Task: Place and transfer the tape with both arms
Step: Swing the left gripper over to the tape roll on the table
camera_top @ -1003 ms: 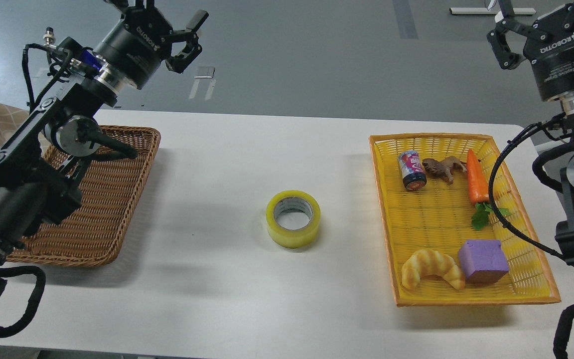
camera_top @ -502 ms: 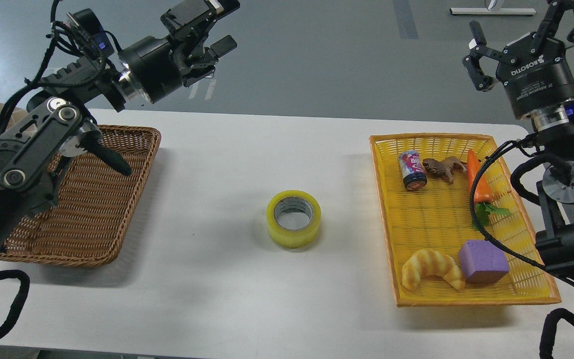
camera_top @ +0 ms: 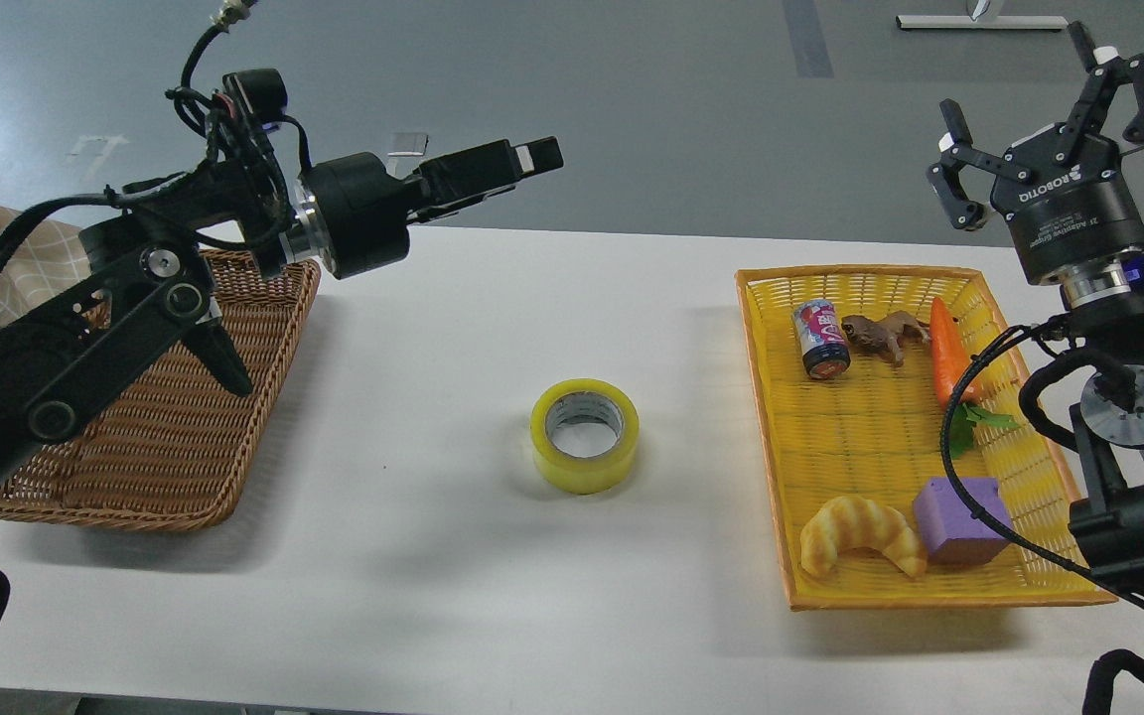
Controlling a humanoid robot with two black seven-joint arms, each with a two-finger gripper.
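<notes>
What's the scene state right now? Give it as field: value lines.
tape: yellow roll lying flat mid-table, ungrasped
left gripper: raised, pointing right, above the table's far edge; jaws seen side-on, state unclear
right gripper: raised beyond the yellow basket, jaws open, empty
brown basket: left side, nothing visible inside
yellow basket: right side, holds can, animal figure, carrot, croissant, purple block

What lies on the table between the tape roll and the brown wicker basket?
Nothing: in the head view, only bare white table separates the yellow packing tape roll from the brown wicker basket.
</notes>
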